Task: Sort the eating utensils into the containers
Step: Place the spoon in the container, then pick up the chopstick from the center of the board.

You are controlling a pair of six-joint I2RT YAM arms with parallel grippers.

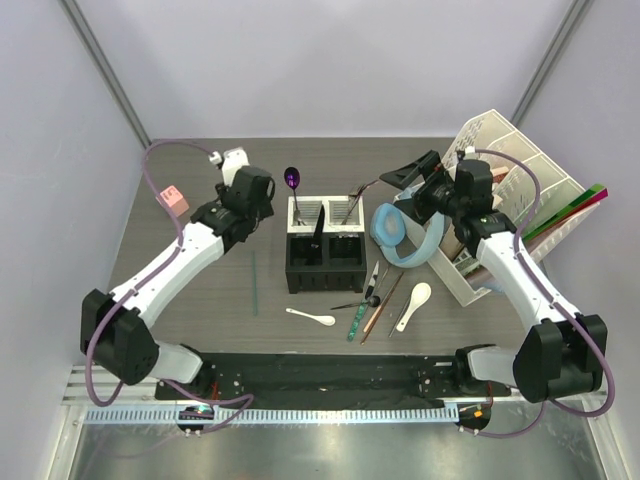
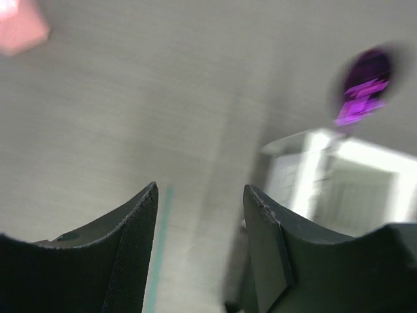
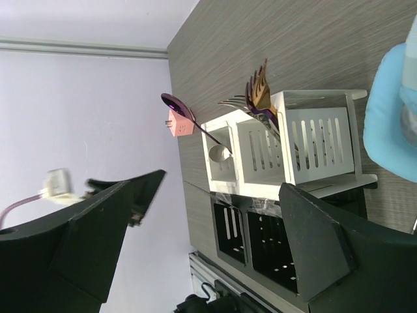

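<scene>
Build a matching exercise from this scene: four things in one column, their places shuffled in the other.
1. purple metallic spoon
2. small pink block
3. light blue ring-shaped thing
4. white ceramic soup spoon

A. lying flat, nearer than the black box caddy
B. far left of the scene
C. upright in a white-rimmed compartment
D. beside the big white slotted rack

Pairs: 1-C, 2-B, 3-D, 4-A

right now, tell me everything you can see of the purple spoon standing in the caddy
The purple spoon is slim and metallic, with a glossy violet oval bowl and a thin, darker handle. It stands bowl-up, its handle down inside the white compartment at the far left corner of the caddy. It leans outward, away from the forks in the neighbouring compartment. It appears to touch only that compartment. The left wrist view shows it blurred.
</scene>
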